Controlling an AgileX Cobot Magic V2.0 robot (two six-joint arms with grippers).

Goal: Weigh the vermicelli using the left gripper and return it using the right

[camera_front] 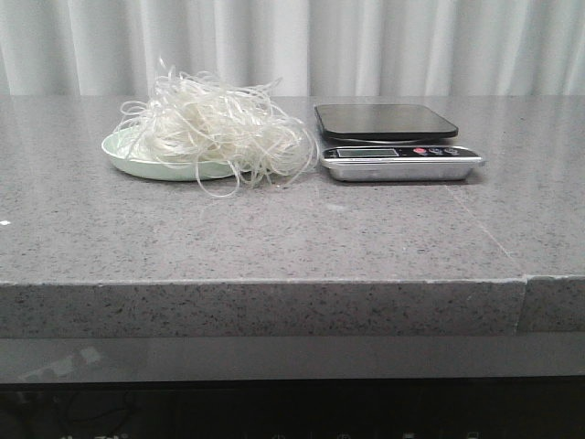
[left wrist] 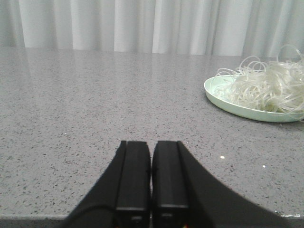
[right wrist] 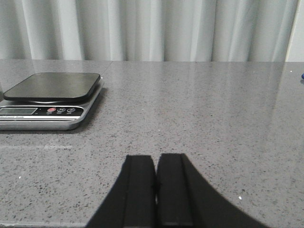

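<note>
Vermicelli (camera_front: 215, 128) sits heaped on the plate (camera_front: 123, 157), left-rear of the table (camera_front: 274, 238). It's a loose, springy tangle of thin translucent whitish strands, wider than tall, with loops spilling over the plate's near and right rim onto the stone (a few curls reach almost to the scale). Plate is shallow, round, pale green, smooth matte finish.

Scale (camera_front: 399, 146) stands just right of the plate, not touching it as far as the front view shows. Black square platform with rounded corners, nothing on it, raised over a brushed-metal base. The base's front strip carries a small grey display and a row of buttons, one red. Display reading too small to tell.

Table is speckled grey stone, polished enough to show faint reflections, with a thick square front edge and a seam line running back on the right side. Pleated white curtain (camera_front: 366, 46) behind.

Left gripper (left wrist: 151, 183): matte black fingers pressed together, clenched on nothing, low over bare stone with the plate (left wrist: 223, 102) and vermicelli (left wrist: 268, 85) ahead and off to one side.

Right gripper (right wrist: 156, 190): same flat black fingers, also closed with nothing between them, low over the stone, well apart from the scale (right wrist: 47, 102).

Neither arm shows in the front view.
</note>
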